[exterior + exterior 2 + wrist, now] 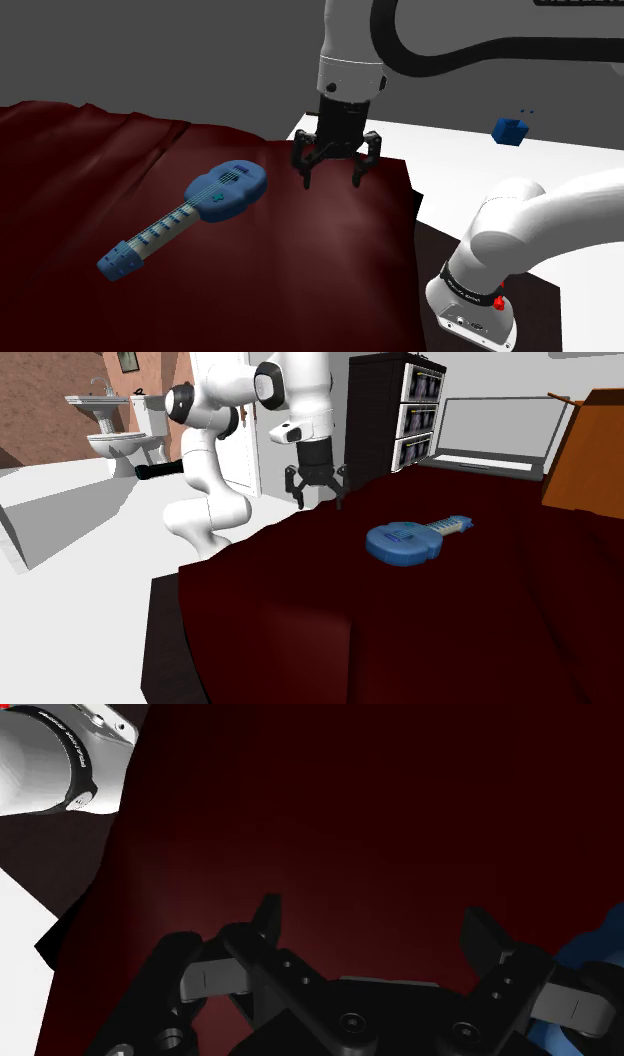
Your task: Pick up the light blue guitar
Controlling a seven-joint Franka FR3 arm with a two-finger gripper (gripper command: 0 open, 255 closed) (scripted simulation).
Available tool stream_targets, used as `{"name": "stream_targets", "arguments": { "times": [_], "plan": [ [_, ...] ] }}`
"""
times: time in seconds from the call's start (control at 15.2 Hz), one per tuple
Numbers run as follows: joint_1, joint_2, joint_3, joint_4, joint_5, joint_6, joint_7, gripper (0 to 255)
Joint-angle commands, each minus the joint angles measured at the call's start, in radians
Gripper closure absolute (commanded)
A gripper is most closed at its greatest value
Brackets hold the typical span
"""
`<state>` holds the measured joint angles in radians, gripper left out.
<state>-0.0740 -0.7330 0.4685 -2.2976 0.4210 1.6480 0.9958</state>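
The blue guitar (pixel 215 192) is laid flat on the dark red cloth (pixel 300 260), left of centre in the shoulder view. Near its body, the gripper (pixel 332 178) is held spread and empty, probably readied for a downward grasp.

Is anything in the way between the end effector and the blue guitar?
No, nothing visible is. The open black two-finger end effector hangs above the dark red cloth. The blue guitar lies flat on it toward the shoulder view's left, with bare cloth between them.
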Motion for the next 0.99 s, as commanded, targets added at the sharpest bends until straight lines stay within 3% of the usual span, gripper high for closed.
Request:
{"name": "stream_targets", "arguments": {
  "times": [0.0, 0.26, 0.53, 0.73, 0.92],
  "plan": [
    [-0.028, 0.038, 0.057, 0.041, 0.021, 0.028, 0.109, 0],
    [-0.096, 0.133, 0.186, 0.141, 0.037, 0.088, 0.323, 0],
    [-0.190, 0.254, 0.333, 0.265, 0.007, 0.146, 0.547, 0],
    [-0.281, 0.368, 0.466, 0.373, -0.060, 0.186, 0.731, 0],
    [-0.397, 0.526, 0.646, 0.494, -0.197, 0.219, 0.950, 0]
  ]
}}
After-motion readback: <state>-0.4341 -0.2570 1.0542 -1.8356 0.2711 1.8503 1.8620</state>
